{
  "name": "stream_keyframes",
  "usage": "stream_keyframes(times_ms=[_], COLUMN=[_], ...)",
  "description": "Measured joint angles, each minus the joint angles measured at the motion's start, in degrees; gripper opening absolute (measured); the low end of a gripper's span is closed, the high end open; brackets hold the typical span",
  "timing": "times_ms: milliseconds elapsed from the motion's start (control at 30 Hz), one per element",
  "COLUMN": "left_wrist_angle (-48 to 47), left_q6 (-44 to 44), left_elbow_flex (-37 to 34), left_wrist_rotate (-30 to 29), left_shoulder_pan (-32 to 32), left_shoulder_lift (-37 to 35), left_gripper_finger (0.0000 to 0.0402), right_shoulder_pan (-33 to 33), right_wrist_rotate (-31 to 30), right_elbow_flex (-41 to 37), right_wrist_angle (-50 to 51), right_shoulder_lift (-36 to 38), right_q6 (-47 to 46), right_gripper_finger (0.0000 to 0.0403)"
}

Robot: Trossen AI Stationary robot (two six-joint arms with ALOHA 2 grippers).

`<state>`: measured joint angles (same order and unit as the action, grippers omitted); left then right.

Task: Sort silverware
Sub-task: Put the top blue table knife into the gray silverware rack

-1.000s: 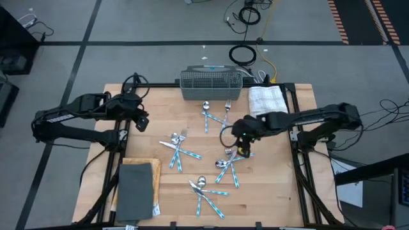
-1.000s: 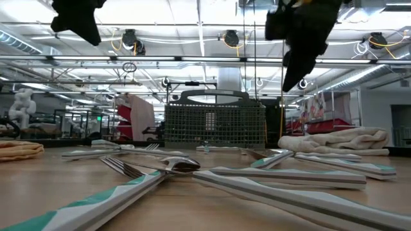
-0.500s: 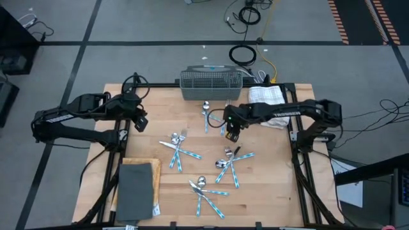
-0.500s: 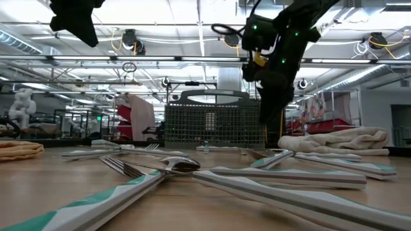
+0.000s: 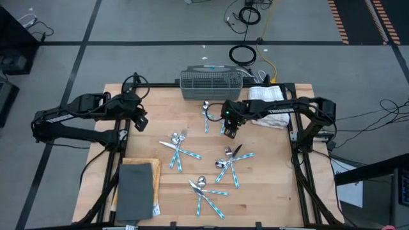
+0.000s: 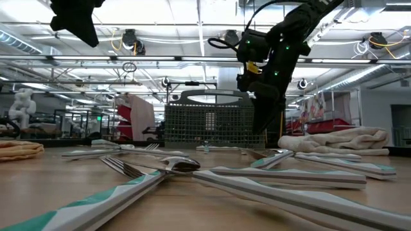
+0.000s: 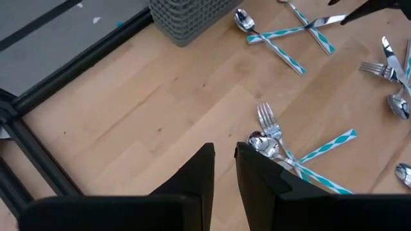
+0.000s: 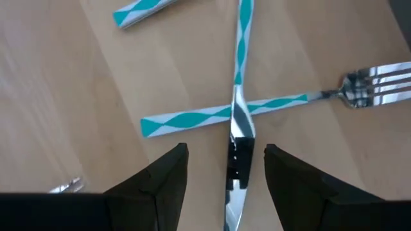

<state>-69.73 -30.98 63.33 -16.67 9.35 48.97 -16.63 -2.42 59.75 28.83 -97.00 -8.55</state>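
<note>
Hovering over the group of silverware just in front of the basket (image 5: pixel 211 84), the right claw (image 5: pixel 231 130) has its fingers (image 8: pixel 168 173) apart, straddling a knife (image 8: pixel 236 151) that lies crossed over a fork (image 8: pixel 282 102); the spread looks set so it can close across the knife's blade, probably the next pick. Rest of the silverware (image 5: pixel 203 161) lies in three more loose piles on the bench (image 5: pixel 275 185), all farther from the basket, none inside it as far as can be seen, so sorting looks barely started. Left claw (image 7: pixel 223 168) waits near the bench's left edge, well apart from the basket, fingers nearly together and holding nothing, parked out of the right arm's way. Towel (image 5: pixel 266 98) sits just right of the basket. Versus a second ago: the right claw has moved from the pile farther out up to the pile nearest the basket, and in the last half second it only shifted slightly and settled lower; left arm unchanged, and the silverware looks unmoved.
</note>
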Motion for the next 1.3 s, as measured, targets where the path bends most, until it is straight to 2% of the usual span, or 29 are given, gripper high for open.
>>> stream_keyframes(times_ms=[300, 667, 767, 900, 933, 1300], left_wrist_angle=[0.02, 0.0, -0.01, -0.04, -0.04, -0.04], left_q6=[0.02, 0.09, 0.02, 0.03, 0.16, 1.55], left_elbow_flex=[-0.02, -0.02, -0.02, -0.02, -0.02, -0.04], left_wrist_rotate=[-0.07, -0.11, -0.11, -0.11, -0.11, -0.11], left_shoulder_pan=[0.01, 0.0, 0.0, 0.01, -0.01, -0.01], left_shoulder_lift=[0.02, 0.02, 0.02, 0.02, 0.02, 0.0], left_gripper_finger=[0.007, 0.007, 0.007, 0.007, 0.007, 0.007], right_shoulder_pan=[-1.48, -2.39, -3.08, -3.28, -3.25, -2.75], right_wrist_rotate=[2.89, 2.94, 3.25, 3.35, 3.26, 4.13], right_elbow_flex=[0.0, 0.32, 0.49, 0.48, 0.48, 1.55], right_wrist_angle=[-1.21, -1.51, -0.96, 0.06, 0.24, 3.13], right_shoulder_lift=[-1.85, -9.31, -10.94, -11.23, -11.04, -5.64], right_q6=[2.25, 1.32, -2.02, -5.01, -5.92, -9.53], right_gripper_finger=[0.0194, 0.0191, 0.0156, 0.0039, 0.0025, 0.0013])
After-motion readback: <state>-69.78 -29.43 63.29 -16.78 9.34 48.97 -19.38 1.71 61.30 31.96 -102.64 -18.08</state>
